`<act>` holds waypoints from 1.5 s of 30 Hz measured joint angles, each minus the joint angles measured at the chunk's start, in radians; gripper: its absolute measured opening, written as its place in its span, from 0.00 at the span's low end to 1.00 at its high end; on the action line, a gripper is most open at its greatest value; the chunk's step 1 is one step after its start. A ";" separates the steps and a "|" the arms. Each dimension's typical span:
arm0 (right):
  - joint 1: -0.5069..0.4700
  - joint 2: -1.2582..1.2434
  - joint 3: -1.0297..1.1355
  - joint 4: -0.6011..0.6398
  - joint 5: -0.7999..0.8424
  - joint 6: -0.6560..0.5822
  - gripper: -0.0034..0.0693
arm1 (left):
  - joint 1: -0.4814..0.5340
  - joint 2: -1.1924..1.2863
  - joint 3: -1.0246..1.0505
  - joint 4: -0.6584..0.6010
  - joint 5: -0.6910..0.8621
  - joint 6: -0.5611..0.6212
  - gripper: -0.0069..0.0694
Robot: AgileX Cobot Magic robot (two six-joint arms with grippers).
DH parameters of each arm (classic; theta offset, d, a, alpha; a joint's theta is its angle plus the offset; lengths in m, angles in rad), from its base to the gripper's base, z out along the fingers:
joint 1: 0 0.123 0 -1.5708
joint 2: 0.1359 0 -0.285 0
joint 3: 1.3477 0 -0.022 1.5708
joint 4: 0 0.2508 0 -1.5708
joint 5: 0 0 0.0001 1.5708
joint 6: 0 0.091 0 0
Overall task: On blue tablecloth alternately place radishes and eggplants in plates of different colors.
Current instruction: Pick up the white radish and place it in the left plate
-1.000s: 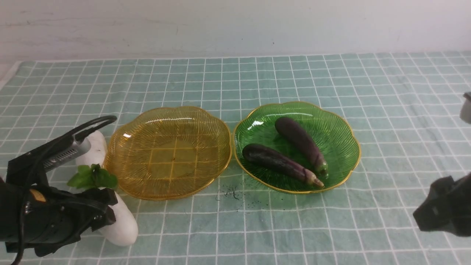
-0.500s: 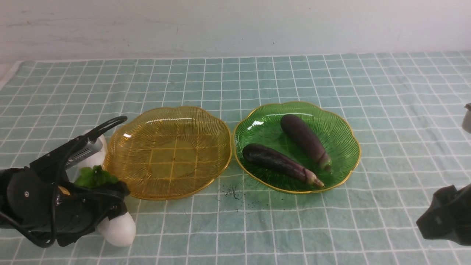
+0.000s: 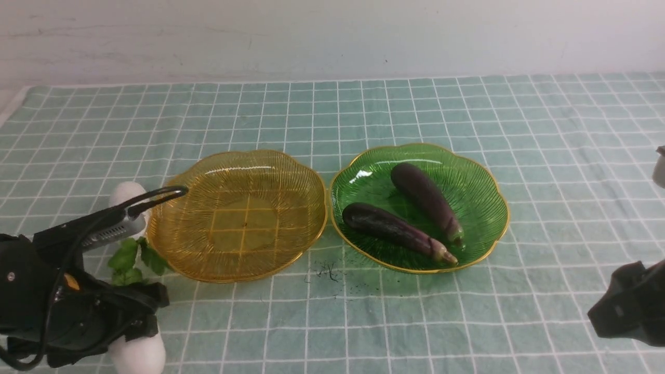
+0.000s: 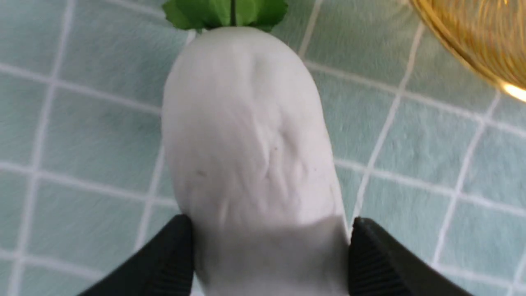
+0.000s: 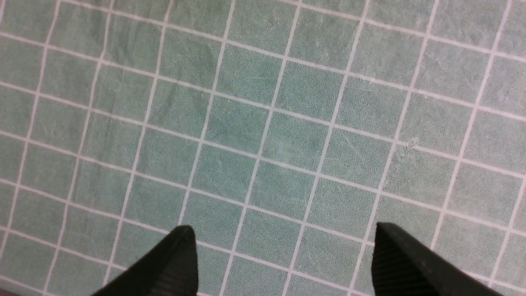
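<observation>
**Front view.** The left end effector (image 3: pixel 148 314) sits low at the near left corner of the blue tablecloth (image 3: pixel 363 109). Its black body covers most of the near radish (image 3: pixel 137 357). Only the blunt white end shows beneath it, cut off by the lower edge of the picture. Green leaves (image 3: pixel 132 255) lie just beside the gold rim of the amber plate (image 3: pixel 236 215), which holds nothing. I judge these leaves belong mostly to the far radish. The far radish (image 3: pixel 123 193) otherwise shows only a white tip behind the arm's cable (image 3: pixel 156 196). Both eggplants (image 3: pixel 426 200) lie in the green plate (image 3: pixel 467 179). The right end effector (image 3: pixel 628 307) hangs at the near right, well apart from everything.

**Left wrist view.** The fingers (image 4: pixel 168 263) press against both flanks of the radish's blunt end, with no cloth showing between them and it, so the left end effector is clamped on it. The radish's long axis runs straight away from the end effector to the leaves. The amber rim shows at one corner. I cannot tell whether the radish is off the cloth.

**Right wrist view.** The right arm's fingers (image 5: pixel 176 263) stand apart over bare cloth and hold nothing.

The left arm is by far the nearer. The coming move probably turns on carrying the radish forward and to the robot's right, over that rim.
</observation>
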 joint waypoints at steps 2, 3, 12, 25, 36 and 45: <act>0.000 0.000 0.000 0.000 0.000 0.000 0.75 | 0.000 -0.043 -0.050 0.026 0.085 0.003 0.65; 0.000 0.000 0.000 0.000 0.000 0.000 0.75 | 0.000 -0.067 -0.081 0.035 0.130 0.011 0.65; 0.000 0.000 0.000 0.000 0.000 0.000 0.75 | -0.057 0.006 -0.414 -0.067 0.245 0.244 0.65; 0.000 0.000 0.000 0.000 0.000 0.000 0.75 | -0.156 0.527 -0.742 -0.125 0.243 0.298 0.65; 0.000 0.000 0.000 0.000 0.000 -0.015 0.75 | -0.154 0.577 -0.871 -0.107 0.249 0.298 0.82; 0.000 0.000 0.000 0.000 0.000 -0.019 0.75 | 0.008 0.550 -1.016 0.147 0.429 0.132 0.83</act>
